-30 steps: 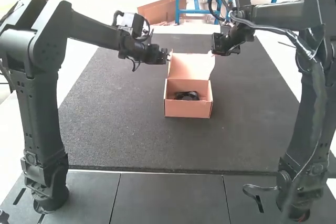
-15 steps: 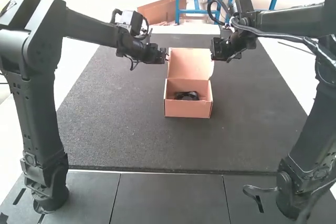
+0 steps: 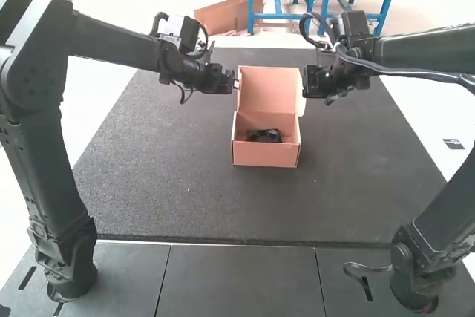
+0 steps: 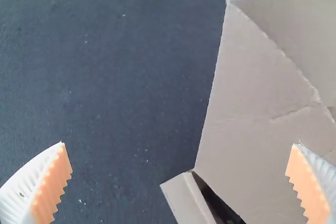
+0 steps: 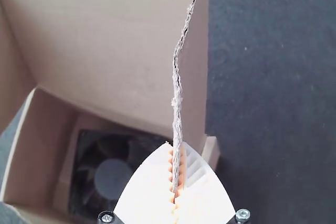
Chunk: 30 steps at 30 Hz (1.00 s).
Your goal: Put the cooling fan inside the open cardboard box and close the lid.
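Cooling fan [image 5: 105, 174] lying flat on the floor of the open cardboard box [image 3: 266, 152], which stands on the black mat [image 3: 148, 161]; lid [image 3: 269, 88] upright at the rear. Right gripper [image 3: 307, 83] pinched together on the edge of the lid's side flap [image 5: 191, 66]; left gripper [image 3: 231, 79] at the lid's opposite edge, fingers spread wide, not closed on it. Corrugated card judged light and stiff yet easily creased; best held at a flap edge.

Fan boxed, lid up.
Your fan [image 3: 264, 136] lies inside the box [image 3: 266, 152] on the mat [image 3: 163, 168]. The lid [image 3: 269, 90] stands upright, with the left gripper [image 3: 231, 82] just beside its left edge and the right gripper [image 3: 306, 83] at its right edge.
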Available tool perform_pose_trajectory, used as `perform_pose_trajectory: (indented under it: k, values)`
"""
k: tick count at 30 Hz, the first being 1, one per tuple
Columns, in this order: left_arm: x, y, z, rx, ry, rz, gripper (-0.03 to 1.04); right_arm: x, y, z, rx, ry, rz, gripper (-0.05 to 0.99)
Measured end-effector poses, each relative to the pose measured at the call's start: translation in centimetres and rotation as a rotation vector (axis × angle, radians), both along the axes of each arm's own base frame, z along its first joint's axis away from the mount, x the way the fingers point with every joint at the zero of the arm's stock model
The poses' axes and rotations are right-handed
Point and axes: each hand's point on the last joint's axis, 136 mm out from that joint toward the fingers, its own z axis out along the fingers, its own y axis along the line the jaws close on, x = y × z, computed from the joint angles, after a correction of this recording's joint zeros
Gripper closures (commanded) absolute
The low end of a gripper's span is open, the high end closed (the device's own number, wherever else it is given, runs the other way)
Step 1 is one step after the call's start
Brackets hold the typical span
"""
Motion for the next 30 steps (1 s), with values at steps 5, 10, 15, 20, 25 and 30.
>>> perform_pose_trajectory:
  k: [5, 10, 15, 20, 25, 30]
  values:
    - [-0.6, 0.0, -0.8, 0.007, 0.019, -0.004, 0.04, -0.7, -0.2, -0.1, 0.016, -0.012, -0.007, 0.93]
    - [-1.2, 0.2, -0.1, 0.001, 0.004, -0.004, 0.04, -1.3, -0.1, -0.3, 0.04, -0.03, 0.001, 0.93]
    - [-1.4, 0.3, 1.1, -0.008, -0.023, -0.004, 0.04, -2.3, 0.0, -1.0, 0.053, -0.016, 0.016, 0.93]
    - [-1.8, 0.5, 0.2, -0.003, -0.007, -0.004, 0.04, -3.0, 1.0, -1.4, 0.063, -0.007, 0.048, 0.93]
    - [-2.5, 0.7, -1.1, 0.007, 0.02, -0.004, 0.04, -3.4, 1.5, -1.7, 0.07, -0.004, 0.058, 0.93]
    - [-3.0, 0.9, -1.0, 0.005, 0.014, -0.004, 0.04, -4.0, 1.3, -2.8, 0.064, 0.021, 0.06, 0.93]
